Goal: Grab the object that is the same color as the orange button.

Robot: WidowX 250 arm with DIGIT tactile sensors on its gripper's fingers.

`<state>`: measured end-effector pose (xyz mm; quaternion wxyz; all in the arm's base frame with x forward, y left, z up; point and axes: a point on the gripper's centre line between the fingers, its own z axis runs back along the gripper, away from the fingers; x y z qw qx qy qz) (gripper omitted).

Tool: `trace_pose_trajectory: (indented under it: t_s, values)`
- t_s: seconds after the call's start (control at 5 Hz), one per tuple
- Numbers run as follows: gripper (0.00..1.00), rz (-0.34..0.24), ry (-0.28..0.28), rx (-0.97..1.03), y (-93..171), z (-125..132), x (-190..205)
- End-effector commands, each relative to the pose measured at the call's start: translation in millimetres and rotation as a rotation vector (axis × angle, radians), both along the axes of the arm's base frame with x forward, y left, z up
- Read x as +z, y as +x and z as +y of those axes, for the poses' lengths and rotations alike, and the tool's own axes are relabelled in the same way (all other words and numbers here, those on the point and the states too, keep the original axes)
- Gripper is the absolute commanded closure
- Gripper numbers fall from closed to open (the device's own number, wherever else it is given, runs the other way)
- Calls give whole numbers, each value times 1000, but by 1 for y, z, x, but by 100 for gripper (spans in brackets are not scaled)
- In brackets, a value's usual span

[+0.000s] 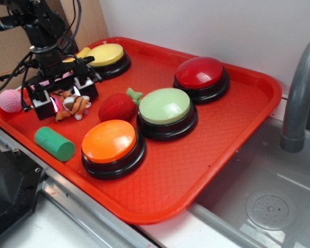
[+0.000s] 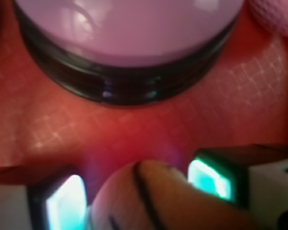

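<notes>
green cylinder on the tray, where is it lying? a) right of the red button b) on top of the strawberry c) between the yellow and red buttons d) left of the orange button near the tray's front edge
d: the green cylinder lies on its side just left of the orange button, near the front edge of the red tray.

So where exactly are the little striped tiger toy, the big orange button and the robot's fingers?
Small orange plush tiger with black stripes (image 1: 72,105): exterior view, on its body.
Large round orange-topped push-button (image 1: 109,140): exterior view, centre of its dome.
Fingers (image 2: 66,203): wrist view, on the left one's glowing pad.
</notes>
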<state>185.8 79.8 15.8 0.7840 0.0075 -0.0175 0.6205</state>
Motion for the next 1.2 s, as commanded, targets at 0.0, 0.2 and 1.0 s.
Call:
trace_pose_trajectory:
  t_s: [0.0, 0.2, 1.0]
  values:
    - [100, -23, 24, -53, -1, -1, 6]
    - [100, -38, 84, -155, 5, -1, 26]
    - [100, -28, 163, -1078, 45, -47, 139]
